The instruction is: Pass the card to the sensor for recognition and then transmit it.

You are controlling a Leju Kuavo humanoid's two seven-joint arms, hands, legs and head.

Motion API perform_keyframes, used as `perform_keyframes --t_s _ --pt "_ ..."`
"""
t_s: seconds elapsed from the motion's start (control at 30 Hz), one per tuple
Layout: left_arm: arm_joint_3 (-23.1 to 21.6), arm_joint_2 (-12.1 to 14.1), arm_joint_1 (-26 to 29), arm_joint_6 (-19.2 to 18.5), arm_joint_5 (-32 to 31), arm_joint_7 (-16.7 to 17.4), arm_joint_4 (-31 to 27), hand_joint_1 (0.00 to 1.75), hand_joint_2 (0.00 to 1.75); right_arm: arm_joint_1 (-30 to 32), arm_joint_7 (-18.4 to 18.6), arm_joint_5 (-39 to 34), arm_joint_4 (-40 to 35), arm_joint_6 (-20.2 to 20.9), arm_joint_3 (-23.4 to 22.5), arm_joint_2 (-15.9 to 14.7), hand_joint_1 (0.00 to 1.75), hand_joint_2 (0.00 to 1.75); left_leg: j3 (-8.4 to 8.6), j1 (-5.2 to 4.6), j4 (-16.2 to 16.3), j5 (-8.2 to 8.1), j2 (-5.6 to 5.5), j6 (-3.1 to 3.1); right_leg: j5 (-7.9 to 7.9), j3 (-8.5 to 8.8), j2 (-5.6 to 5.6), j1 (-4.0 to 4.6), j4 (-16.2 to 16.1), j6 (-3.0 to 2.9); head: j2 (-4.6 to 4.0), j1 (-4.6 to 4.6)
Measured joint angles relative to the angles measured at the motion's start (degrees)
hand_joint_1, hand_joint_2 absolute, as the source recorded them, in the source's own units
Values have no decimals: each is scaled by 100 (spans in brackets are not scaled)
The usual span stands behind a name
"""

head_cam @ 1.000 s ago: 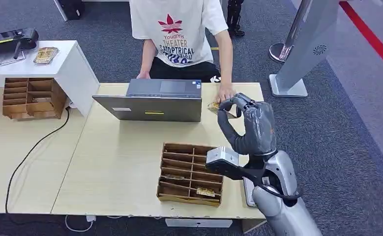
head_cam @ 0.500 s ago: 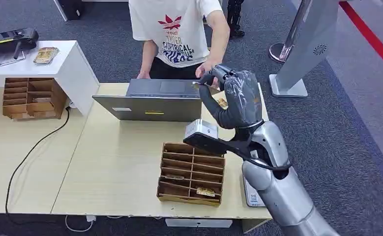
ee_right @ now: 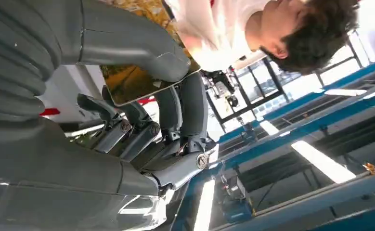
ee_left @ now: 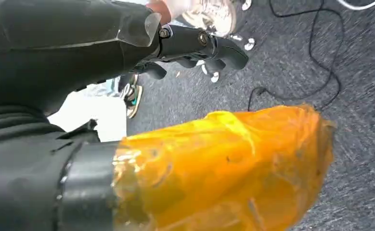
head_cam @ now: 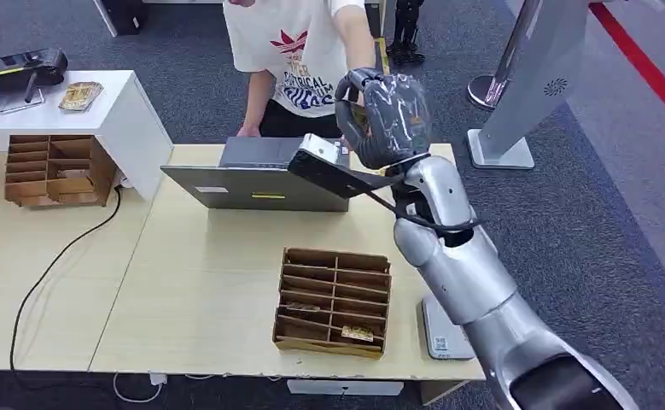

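In the head view, the right hand (head_cam: 386, 115) had risen from just above the far right of the table, where it was a second before, to chest height in front of the person (head_cam: 299, 60) in the white printed shirt. It had also travelled leftward, so that its wrist camera now hung over the rear edge of the laptop (head_cam: 265, 175). The person's arm, which had rested on the table beside the laptop, was now lifted towards the robot hand. The card (head_cam: 356, 120) showed only as a sliver between the dark fingers. On the pale wooden table (head_cam: 201, 282) sat the slotted wooden organiser (head_cam: 333, 301), and a white sensor pad (head_cam: 442, 331) lay by the near right corner, partly behind the silver arm. A second organiser (head_cam: 51, 171) stood on the adjoining desk to the left, under a white counter. The floor was grey carpet with a red stripe at the far right.

In the left wrist view, the left hand (ee_left: 185, 45) hung over grey carpet with loose cables; its dark fingers were curled in with nothing in them, beside a thumb wrapped in orange.

In the right wrist view, the right hand (ee_right: 142, 91) pinched the gold-patterned card (ee_right: 137, 72) between grey thumb and fingers, with the person close behind it and blue ceiling beams beyond.
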Motion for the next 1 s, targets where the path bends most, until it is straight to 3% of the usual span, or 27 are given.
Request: perform_keyframes --t_s 0.2,0.23,0.27,0.6,0.63,0.8,0.93,1.0 --pt "-123 0 -4 -2 -2 2 0 0 0 -105 11 35 394 -20 -4 53 175 175 0 0 0 0 0 0 0 -1 1 0 0 0 0 0" --pt "-134 0 -4 -2 -2 2 0 0 0 -109 24 63 438 -20 -4 55 54 175 0 0 0 0 1 0 0 -1 1 0 0 0 0 0" --pt "-147 0 -6 -9 -2 2 0 0 0 -117 37 118 482 -20 -7 55 0 175 0 0 0 0 1 0 0 -1 1 0 0 0 0 0" --pt "-212 0 -16 -11 24 13 0 0 0 61 33 433 776 -265 -28 66 0 175 0 0 0 0 0 0 0 -2 1 0 0 0 0 0" --pt "-212 0 -11 2 50 13 0 0 0 138 -15 389 720 -302 -59 66 0 0 0 0 0 0 0 0 0 -2 1 0 0 0 0 0" --pt "-210 11 33 96 175 13 0 0 0 717 -377 -237 85 -378 -214 68 0 0 0 0 0 -2 0 0 -1 -2 0 0 -1 0 0 -2" --pt "-195 17 115 192 284 -13 0 0 0 1324 -791 -1336 -686 -219 -354 72 0 0 -2 0 -1 -5 -1 0 -2 -4 1 0 -2 1 0 0" --pt "-193 22 137 197 304 -15 0 0 0 1497 -828 -1412 -918 -188 -409 72 0 0 -2 0 -1 -5 0 0 -2 -5 1 0 -2 1 0 2"
